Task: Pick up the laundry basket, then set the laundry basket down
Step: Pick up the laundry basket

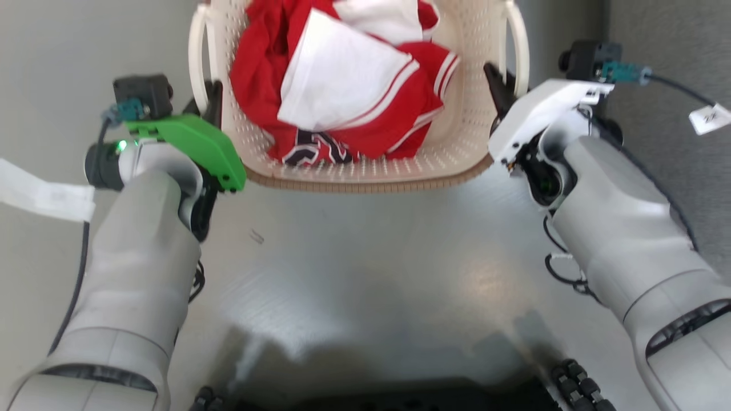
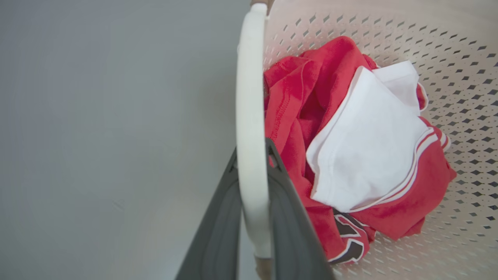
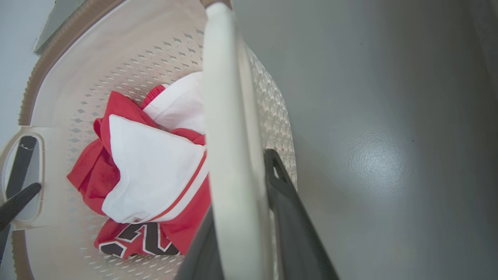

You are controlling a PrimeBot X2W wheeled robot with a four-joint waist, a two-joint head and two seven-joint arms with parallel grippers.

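In left gripper [image 2: 252,152], laundry basket [image 2: 447,58]

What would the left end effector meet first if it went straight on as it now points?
The white loop handle of the laundry basket, sitting between the left end effector's fingers; past it perhaps the grey floor, but depth is unclear.
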